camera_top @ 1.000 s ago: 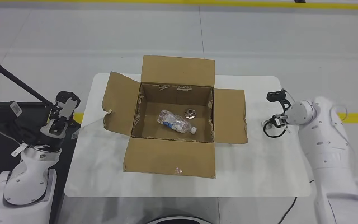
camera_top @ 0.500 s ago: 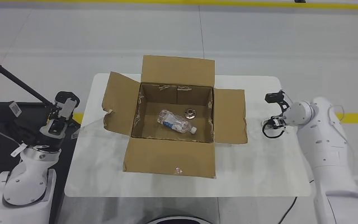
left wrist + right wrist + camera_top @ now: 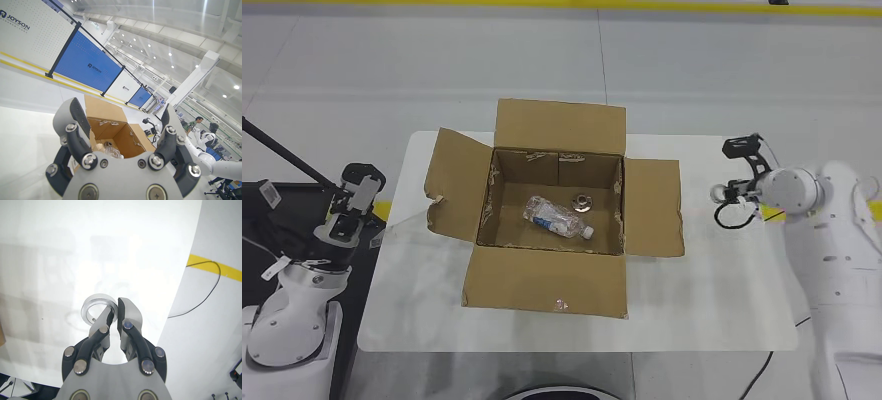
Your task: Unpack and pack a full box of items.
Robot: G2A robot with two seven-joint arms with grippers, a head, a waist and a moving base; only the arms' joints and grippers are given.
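Over the bench point(image 3: 712, 310), the top view gives you the box point(image 3: 542, 285) at its middle, all four flaps folded out. Inside lie a clear plastic bottle point(image 3: 558, 220) and, near it toward the back wall, a small round metal part point(image 3: 581, 203). Both have already been put in.

From the left wrist view, your left tool point(image 3: 121, 106) sits off the bench's left side, facing the box. Its fingers are spread wide with nothing between them.

From the right wrist view, your right tool point(image 3: 114, 308) is closed on a metal ring point(image 3: 98, 297), pinching the rim with one finger inside the hoop and the other outside. The ring hangs over the bench near its right edge, well apart from the box. Its faint shadow falls separately on the surface below, so I judge it not set down.

My reading is that packing is under way but unfinished. One item is out and in hand, two are already in the box, and only the ring in hand is still to be packed.
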